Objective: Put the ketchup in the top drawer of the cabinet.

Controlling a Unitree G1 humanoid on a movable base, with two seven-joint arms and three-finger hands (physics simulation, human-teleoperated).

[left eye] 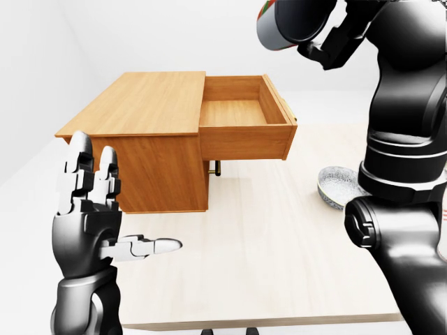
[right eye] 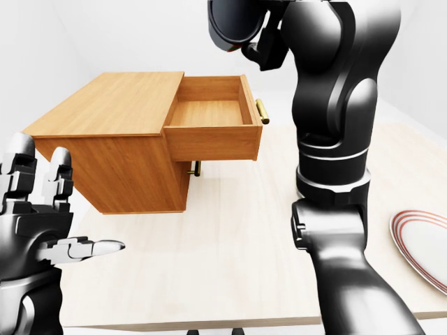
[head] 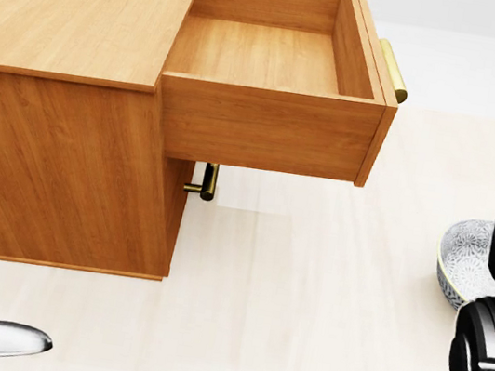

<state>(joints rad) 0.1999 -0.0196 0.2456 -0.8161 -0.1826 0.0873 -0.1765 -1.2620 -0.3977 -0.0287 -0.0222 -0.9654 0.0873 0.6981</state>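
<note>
Top drawer (head: 268, 57) pulled open and empty; ketchup (left eye: 290, 24) gripped in right hand (left eye: 328, 42), raised above and right of drawer, not yet lowered in; left hand (left eye: 87, 209) spread open, idle.

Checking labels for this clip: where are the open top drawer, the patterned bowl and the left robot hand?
top drawer (head: 259, 56), head view, bare floor inside.
patterned bowl (head: 457, 261), head view, inner wall.
left robot hand (left eye: 87, 209), left-eye view, palm.
</note>
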